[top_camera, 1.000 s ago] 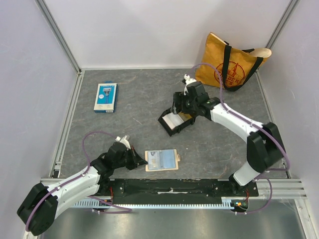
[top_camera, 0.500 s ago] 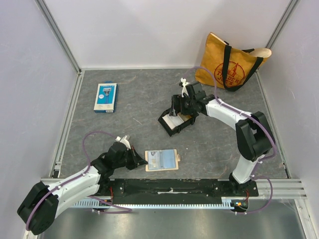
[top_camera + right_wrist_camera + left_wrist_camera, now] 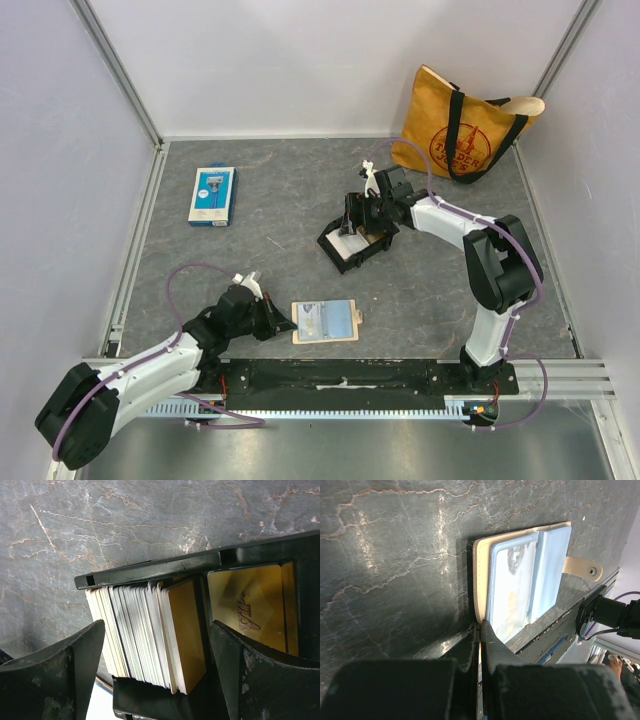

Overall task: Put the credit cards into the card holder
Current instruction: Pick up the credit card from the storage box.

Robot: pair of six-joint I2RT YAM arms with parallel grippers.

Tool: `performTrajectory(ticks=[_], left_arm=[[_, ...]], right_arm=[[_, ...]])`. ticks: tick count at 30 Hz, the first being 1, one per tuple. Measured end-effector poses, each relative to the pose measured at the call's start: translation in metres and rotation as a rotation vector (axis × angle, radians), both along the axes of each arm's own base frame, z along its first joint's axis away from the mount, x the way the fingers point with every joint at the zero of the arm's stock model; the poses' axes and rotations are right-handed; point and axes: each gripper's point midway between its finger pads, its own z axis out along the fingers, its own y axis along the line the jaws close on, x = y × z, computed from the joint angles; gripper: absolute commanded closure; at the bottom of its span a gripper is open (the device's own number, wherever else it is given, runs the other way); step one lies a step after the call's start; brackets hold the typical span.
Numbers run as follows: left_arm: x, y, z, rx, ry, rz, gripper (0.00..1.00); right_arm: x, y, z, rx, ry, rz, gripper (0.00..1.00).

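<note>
Tabletop (image 3: pixel 150 520): cards (image 3: pixel 145 635) between right jaws (wide)

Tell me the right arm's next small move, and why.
Probably lower a little and close on the credit cards. The right gripper is open, its fingers straddling that stack in the black tray, none gripped yet; the card holder lies open with the shut left gripper at its edge.

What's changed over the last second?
The right arm's elbow swung inward toward the black tray; the right pincer stayed open astride the credit cards there. Nothing was taken or let go. The left pincer, shut at the card holder's edge, the blue package and the bag stayed put.
</note>
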Motion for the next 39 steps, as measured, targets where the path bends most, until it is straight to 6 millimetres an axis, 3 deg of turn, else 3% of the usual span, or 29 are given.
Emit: performTrajectory(ticks=[11, 25, 39], left_arm=[[0.0002, -0.0005, -0.0005, 0.000, 0.002, -0.001, 0.98], [0.0010, -0.0022, -0.0001, -0.005, 0.000, -0.005, 0.98], [0.0013, -0.0024, -0.0002, -0.006, 0.000, -0.005, 0.98]], right_arm=[[-0.0069, 0.0104, 0.0054, 0.074, 0.030, 0.056, 0.18], [-0.0054, 0.0079, 0.0079, 0.099, 0.038, 0.059, 0.31], [-0.0007, 0.0014, 0.0072, 0.093, 0.036, 0.036, 0.61]])
